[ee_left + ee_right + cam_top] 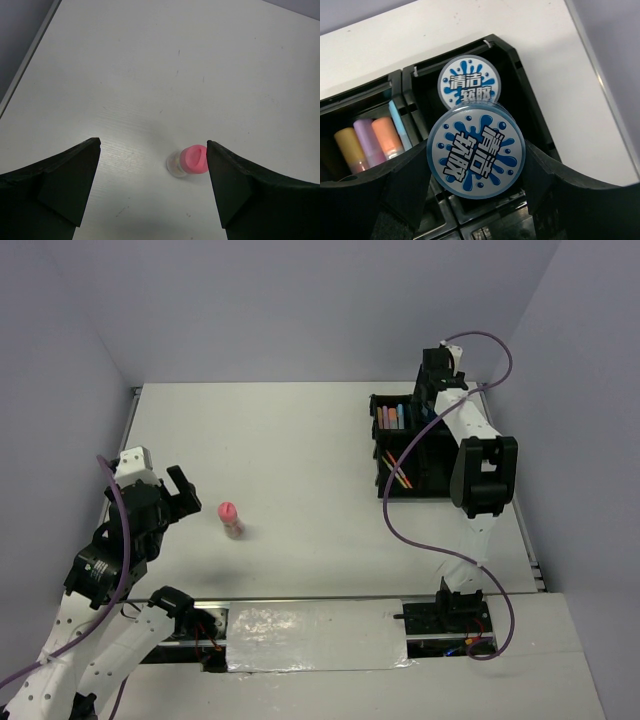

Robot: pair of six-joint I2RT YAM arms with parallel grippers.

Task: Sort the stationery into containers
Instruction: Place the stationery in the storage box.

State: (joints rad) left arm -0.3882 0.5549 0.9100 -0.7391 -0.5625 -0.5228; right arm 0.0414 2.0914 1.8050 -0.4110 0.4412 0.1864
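Ahead of the open left jaws, toward their right side, sat the pink bottle [190,161]; the right jaws gripped a tub [476,154].

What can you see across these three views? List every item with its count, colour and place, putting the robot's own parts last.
table: one, white, under everything
tray: one, black, divided into compartments, far right of the table
highlighter sticks: at least four, yellow, purple, orange, pale blue, standing in one tray compartment
pens: two, orange and yellow, in the tray's near-left compartment
gripped tub: one, blue-white, above the tray
second tub: one, blue-white, inside a tray compartment
bottle: one, pink cap, on the table's left half
left tool: one, black, open, near the bottle
right tool: one, black, closed on the gripped tub
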